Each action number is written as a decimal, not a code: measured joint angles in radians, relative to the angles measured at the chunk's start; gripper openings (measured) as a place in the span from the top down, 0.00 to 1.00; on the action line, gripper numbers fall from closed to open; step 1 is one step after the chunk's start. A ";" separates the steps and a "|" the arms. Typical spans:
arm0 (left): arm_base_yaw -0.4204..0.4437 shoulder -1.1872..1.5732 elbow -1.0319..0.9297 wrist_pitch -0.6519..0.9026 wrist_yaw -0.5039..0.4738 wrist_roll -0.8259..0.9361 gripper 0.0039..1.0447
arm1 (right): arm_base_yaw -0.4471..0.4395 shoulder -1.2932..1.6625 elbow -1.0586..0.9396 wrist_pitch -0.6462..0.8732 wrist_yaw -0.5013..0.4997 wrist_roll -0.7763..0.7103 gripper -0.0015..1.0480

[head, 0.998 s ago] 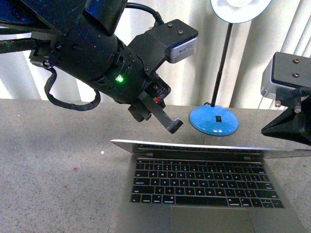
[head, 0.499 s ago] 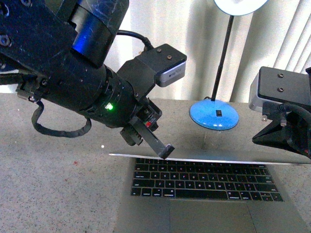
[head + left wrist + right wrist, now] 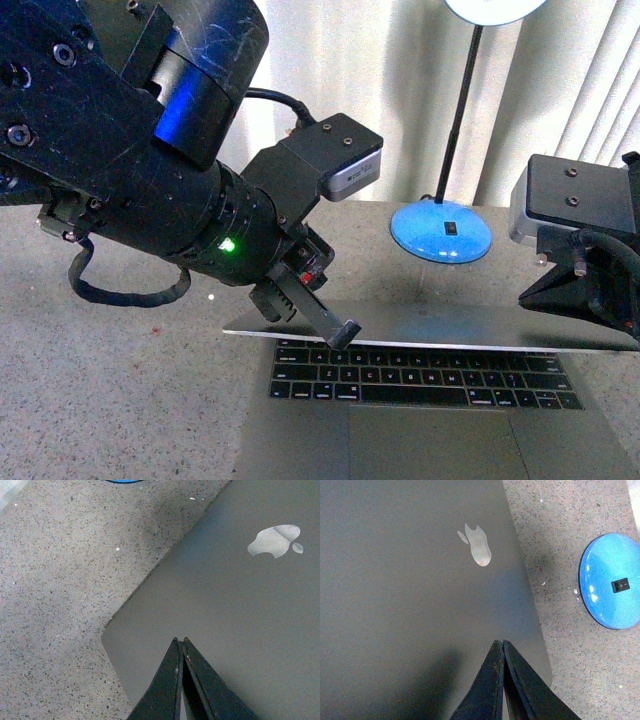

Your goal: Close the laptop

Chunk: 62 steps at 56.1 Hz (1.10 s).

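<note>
The grey-silver laptop (image 3: pixel 420 420) lies on the speckled table with its black keys showing. Its grey lid (image 3: pixel 430 326) with a light apple logo is tilted partway down over the keyboard, its front edge still well raised. My left gripper (image 3: pixel 340 335) is shut, its tip resting on the lid near the left corner. In the left wrist view the shut left gripper (image 3: pixel 180 641) sits over the lid (image 3: pixel 225 610) by that corner. My right gripper is shut over the lid's right end, its tip hidden in the front view. In the right wrist view the right gripper (image 3: pixel 499 643) is over the lid (image 3: pixel 410 605) near its edge.
A desk lamp with a round blue base (image 3: pixel 441 231) stands behind the laptop; it also shows in the right wrist view (image 3: pixel 612 582). White curtains (image 3: pixel 400 90) hang at the back. Bare speckled table (image 3: pixel 110 400) lies left of the laptop.
Both grippers have moved down and toward me, and the laptop lid has tilted further down over the keyboard, covering its back rows.
</note>
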 joint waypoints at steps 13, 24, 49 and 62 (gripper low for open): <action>-0.006 0.007 -0.028 0.021 0.010 -0.019 0.97 | 0.004 0.013 -0.005 -0.002 0.009 -0.013 0.97; -0.015 0.019 -0.063 0.052 0.014 -0.035 0.97 | 0.009 0.029 -0.012 0.000 0.011 -0.021 0.97; -0.018 0.043 -0.090 0.096 0.021 -0.055 0.97 | 0.027 0.066 -0.036 0.024 0.018 -0.021 0.97; -0.023 0.069 -0.116 0.140 0.037 -0.070 0.97 | 0.033 0.095 -0.053 0.043 0.034 -0.021 0.97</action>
